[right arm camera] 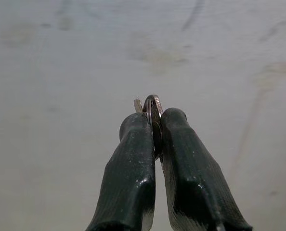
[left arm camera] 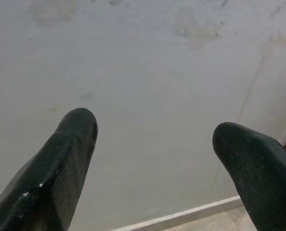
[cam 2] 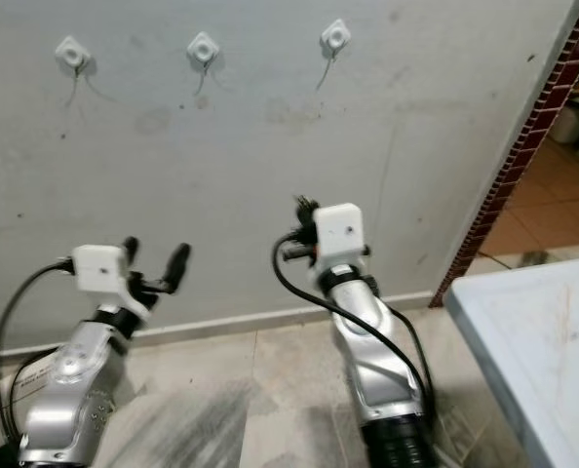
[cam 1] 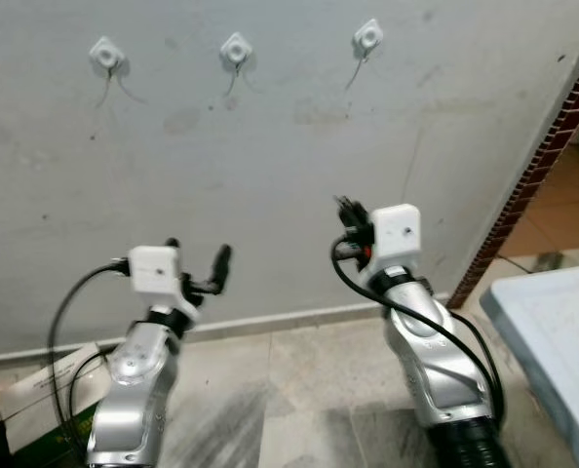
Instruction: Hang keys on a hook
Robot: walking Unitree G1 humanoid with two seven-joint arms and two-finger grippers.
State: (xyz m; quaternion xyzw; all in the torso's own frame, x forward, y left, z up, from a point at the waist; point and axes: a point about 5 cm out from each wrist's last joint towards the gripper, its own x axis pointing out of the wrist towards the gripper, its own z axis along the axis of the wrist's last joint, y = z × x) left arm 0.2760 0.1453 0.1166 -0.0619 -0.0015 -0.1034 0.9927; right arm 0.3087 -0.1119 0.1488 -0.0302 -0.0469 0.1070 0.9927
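Three white hooks are fixed high on the grey wall: a left hook (cam 1: 105, 55), a middle hook (cam 1: 236, 49) and a right hook (cam 1: 367, 37). My right gripper (right arm camera: 154, 120) is shut on the keys (right arm camera: 153, 107), whose metal ring pokes out between the fingertips. It is raised in front of the wall, well below the right hook (cam 2: 335, 36), and its black fingers (cam 1: 350, 210) point at the wall. My left gripper (cam 1: 200, 261) is open and holds nothing, lower and to the left, also facing the wall (left arm camera: 152, 86).
A white skirting strip (cam 1: 299, 318) runs along the wall's foot above a tiled floor. A brick-patterned corner edge (cam 1: 533, 175) ends the wall on the right. A pale table (cam 2: 533, 341) stands at the right. A cardboard box (cam 1: 36, 400) sits at the lower left.
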